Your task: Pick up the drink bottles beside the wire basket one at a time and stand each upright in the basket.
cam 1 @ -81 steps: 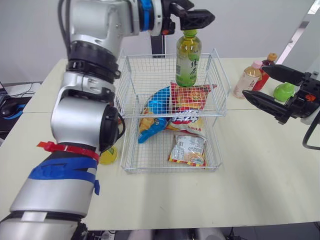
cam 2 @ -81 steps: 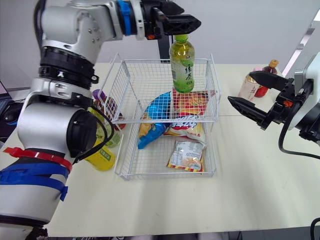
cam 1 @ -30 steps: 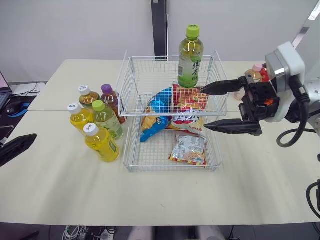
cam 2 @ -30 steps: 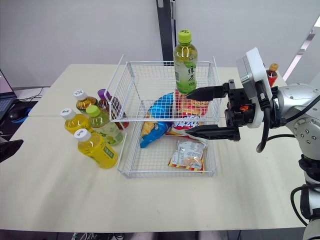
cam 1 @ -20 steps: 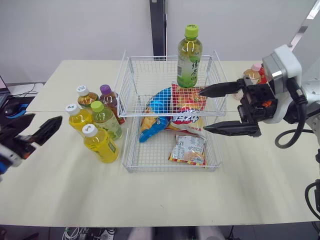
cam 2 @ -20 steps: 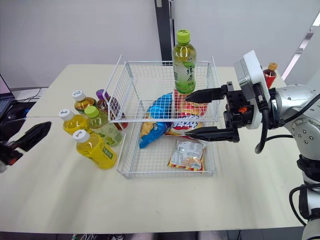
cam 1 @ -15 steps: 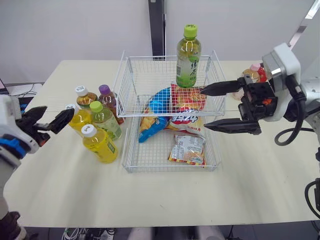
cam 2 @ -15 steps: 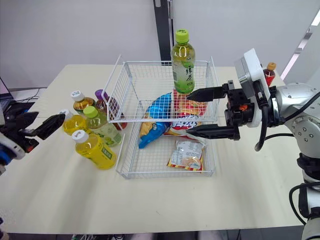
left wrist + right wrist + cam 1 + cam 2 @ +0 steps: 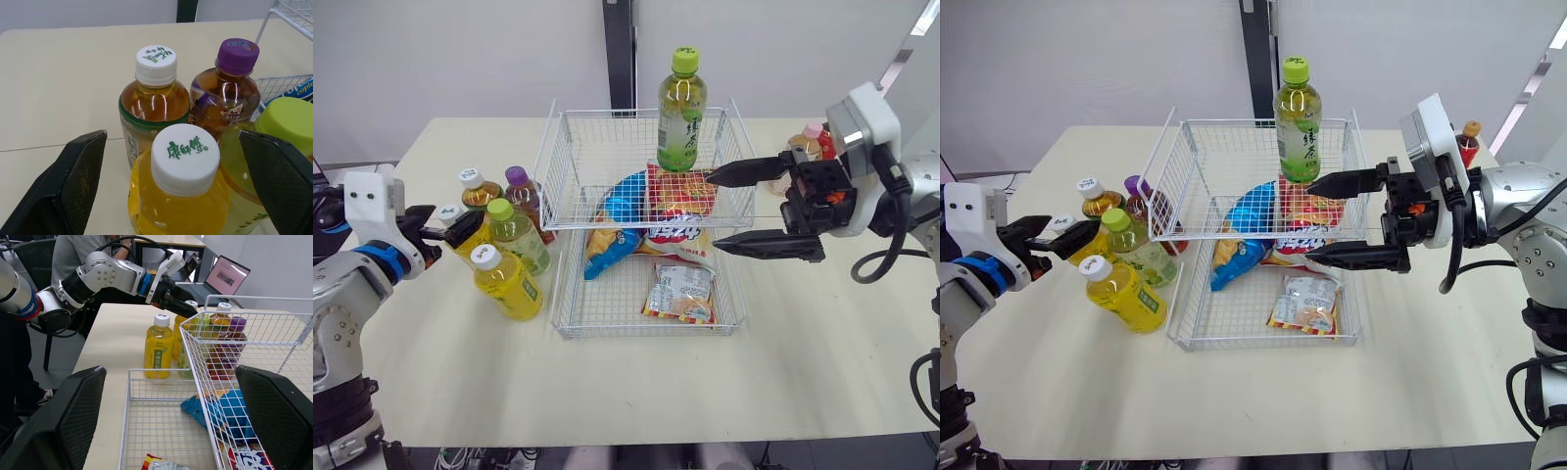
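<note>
Five bottles waiting: the drink bottles stood bunched on the table (image 9: 636, 382) at the left of the frame, just beside the wire basket (image 9: 570, 162). They were an amber tea bottle (image 9: 476, 190), a purple-capped bottle (image 9: 521, 189), a lime-capped bottle (image 9: 516, 238) and two yellow ones.
One in place: a green tea bottle (image 9: 679, 103) stood upright at the basket's far end, upper centre, behind the snack bags (image 9: 677, 196).
Left gripper: the left gripper (image 9: 172, 136) sat at mid-left with its fingers (image 9: 80, 171) spread to either side of the rear yellow bottle (image 9: 176, 215). Neither finger appeared to touch it.
Right gripper: the right gripper (image 9: 1306, 224) hovered wide apart over the basket's right side, centre right, holding nothing.
Front yellow bottle: the front yellow bottle (image 9: 507, 286) stood nearest the lower left, apart from the fingers.
Handling: the bottles looked full, so probably weighty for their size. Their smooth plastic was likely slick, with walls that give under a hard squeeze.
Where to hold: the shoulder just under the stiff white cap seemed best, since neighbours pressed close around the body.
Risk: the lime-capped bottle crowded one finger's path and could tip.
Far side: two more bottles (image 9: 808, 147) stood at upper right.
</note>
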Robot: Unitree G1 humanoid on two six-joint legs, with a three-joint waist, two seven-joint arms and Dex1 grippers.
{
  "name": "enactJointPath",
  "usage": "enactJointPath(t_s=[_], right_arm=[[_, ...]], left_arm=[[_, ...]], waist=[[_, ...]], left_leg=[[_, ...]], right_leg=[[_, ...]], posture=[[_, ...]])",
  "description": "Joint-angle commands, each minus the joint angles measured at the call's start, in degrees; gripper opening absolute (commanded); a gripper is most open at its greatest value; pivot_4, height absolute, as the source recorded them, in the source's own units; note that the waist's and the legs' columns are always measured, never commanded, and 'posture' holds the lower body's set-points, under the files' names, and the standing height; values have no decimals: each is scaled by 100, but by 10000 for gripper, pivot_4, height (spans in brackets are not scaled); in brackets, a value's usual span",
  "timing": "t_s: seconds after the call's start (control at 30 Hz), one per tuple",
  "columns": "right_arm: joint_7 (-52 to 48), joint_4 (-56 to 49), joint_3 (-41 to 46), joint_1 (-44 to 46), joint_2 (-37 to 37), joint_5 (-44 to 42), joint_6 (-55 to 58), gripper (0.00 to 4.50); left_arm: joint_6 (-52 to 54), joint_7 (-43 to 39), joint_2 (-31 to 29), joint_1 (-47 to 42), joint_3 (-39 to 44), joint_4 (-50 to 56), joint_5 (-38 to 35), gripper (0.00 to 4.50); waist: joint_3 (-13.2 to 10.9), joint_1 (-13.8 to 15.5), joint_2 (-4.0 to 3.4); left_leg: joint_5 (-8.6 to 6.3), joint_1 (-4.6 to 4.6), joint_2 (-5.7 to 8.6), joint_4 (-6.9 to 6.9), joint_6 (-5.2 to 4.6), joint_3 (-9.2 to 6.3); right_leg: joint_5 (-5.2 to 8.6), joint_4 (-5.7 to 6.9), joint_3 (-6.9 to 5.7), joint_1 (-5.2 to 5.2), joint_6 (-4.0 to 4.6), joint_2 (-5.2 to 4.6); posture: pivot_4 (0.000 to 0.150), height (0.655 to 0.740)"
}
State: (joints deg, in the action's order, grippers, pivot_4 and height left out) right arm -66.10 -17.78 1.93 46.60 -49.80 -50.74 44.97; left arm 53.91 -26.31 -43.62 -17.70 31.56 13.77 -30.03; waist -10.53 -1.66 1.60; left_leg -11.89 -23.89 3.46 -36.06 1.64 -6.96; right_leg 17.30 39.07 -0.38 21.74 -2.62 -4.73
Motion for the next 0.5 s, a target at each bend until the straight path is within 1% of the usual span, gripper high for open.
enactJointPath(t_s=[0.03,0.13,0.17,0.27,0.3,0.5], right_arm=[[34,-121,202,144,-48,-37,5,45000],[74,-155,223,154,-45,-56,41,45000],[91,-164,227,156,-42,-53,44,45000],[164,-183,268,147,-30,-21,4,45000],[191,-187,280,144,-25,-2,-23,45000],[236,-168,328,178,-44,-5,-44,45000]], left_arm=[[-208,2,-118,-146,-65,13,45,44937],[-200,13,-102,-231,-163,25,16,44937],[-207,50,-85,-245,-163,-1,33,43143],[-190,91,-71,-210,-137,-40,27,36105],[-175,89,-75,-199,-132,-37,10,32423],[-163,99,-81,-154,-65,19,-45,15464]], waist=[[0,-1,0],[0,4,0],[0,4,0],[0,-2,0],[0,-3,0],[0,1,0]], left_leg=[[0,0,0,0,0,0],[0,-1,0,0,0,0],[0,-1,0,0,0,0],[0,-1,0,1,0,0],[0,0,0,1,0,0],[0,-1,0,1,0,0]], right_leg=[[0,0,1,0,0,0],[0,0,0,0,0,-1],[0,0,0,0,0,-1],[0,-1,1,0,0,-1],[0,-1,1,1,0,-1],[0,-1,0,1,0,-2]], posture=[[1500,7400],[1500,7400],[1500,7400],[1500,7400],[1500,7400],[1500,7400]])
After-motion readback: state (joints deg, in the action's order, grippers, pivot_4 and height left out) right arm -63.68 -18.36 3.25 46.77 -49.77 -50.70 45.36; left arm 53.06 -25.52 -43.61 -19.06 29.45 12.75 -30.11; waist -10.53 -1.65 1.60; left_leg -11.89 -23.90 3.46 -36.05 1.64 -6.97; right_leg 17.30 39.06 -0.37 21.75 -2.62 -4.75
